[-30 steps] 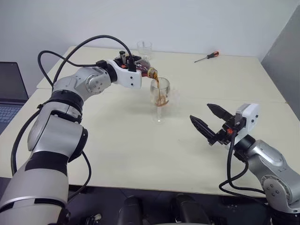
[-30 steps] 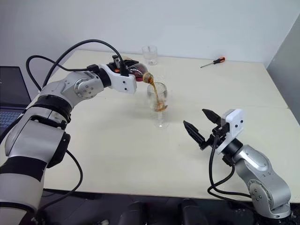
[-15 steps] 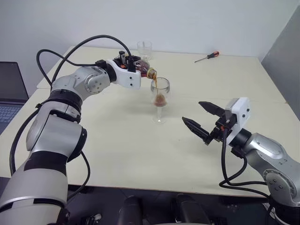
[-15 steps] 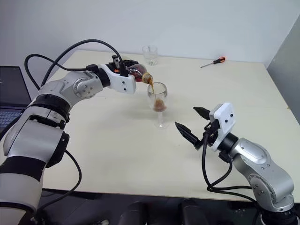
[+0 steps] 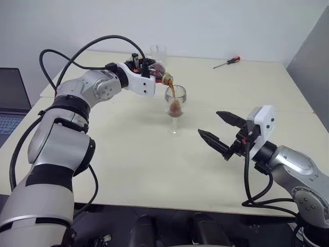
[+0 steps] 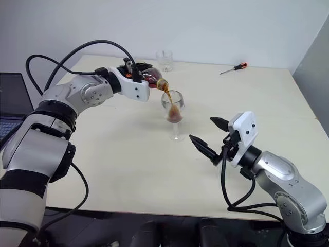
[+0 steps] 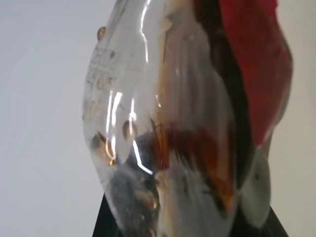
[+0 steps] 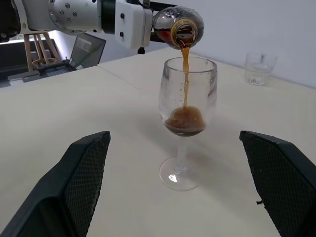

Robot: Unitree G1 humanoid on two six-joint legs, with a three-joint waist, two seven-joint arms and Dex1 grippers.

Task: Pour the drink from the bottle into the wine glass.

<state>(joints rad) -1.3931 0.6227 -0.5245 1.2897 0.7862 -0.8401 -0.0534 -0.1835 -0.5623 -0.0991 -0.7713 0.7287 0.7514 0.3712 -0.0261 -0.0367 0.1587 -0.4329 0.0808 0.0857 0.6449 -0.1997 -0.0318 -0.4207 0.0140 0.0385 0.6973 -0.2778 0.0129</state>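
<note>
The bottle (image 6: 149, 78) was held tipped in the clamped left gripper (image 6: 134, 72) over the wine glass (image 8: 186, 116) mid-table, right gripper (image 6: 209, 138) spread wide and empty nearby; any wrist drift was judged likely to send the drink (image 8: 185, 59) past the narrow rim.

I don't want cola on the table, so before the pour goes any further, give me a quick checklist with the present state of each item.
1. Left gripper shut on the bottle: ok.
2. Bottle mouth above the wine glass rim: ok.
3. The drink falls inside the bowl, no spill seen on the table: ok.
4. Glass upright, foot flat on the table: ok.
5. Room left in the bowl, drink only at the bottom: ok.
6. Right gripper open, clear of the glass: ok.
</note>
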